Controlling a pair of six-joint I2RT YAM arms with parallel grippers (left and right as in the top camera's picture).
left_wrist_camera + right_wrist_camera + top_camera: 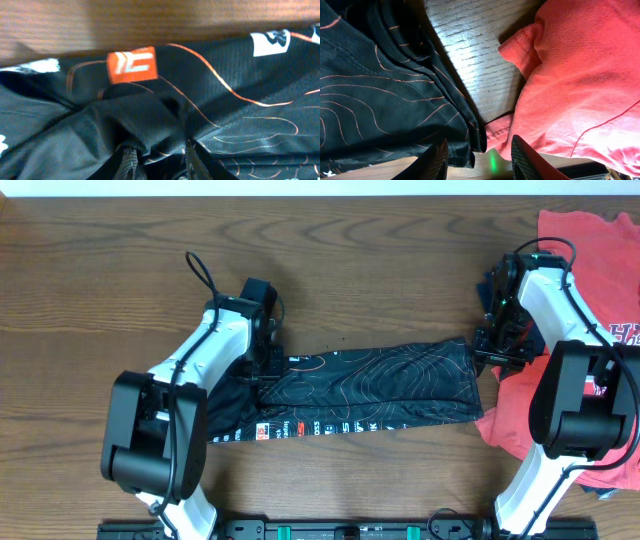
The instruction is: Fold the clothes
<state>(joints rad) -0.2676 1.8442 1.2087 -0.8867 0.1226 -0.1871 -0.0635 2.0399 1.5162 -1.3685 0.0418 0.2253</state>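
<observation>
One lengthwise fold looks done: the black jersey point(380, 385) lies across the middle of the table point(350, 260) as a long narrow band, its right end just beside the red T-shirt point(585, 250). I judge that the folds across its length are yet to come. The left gripper point(266, 368) sits in bunched cloth toward the band's left part, and I cannot tell whether it pinches; the right gripper point(497, 352) stands released, jaws apart astride the right-hand hem corner.
</observation>
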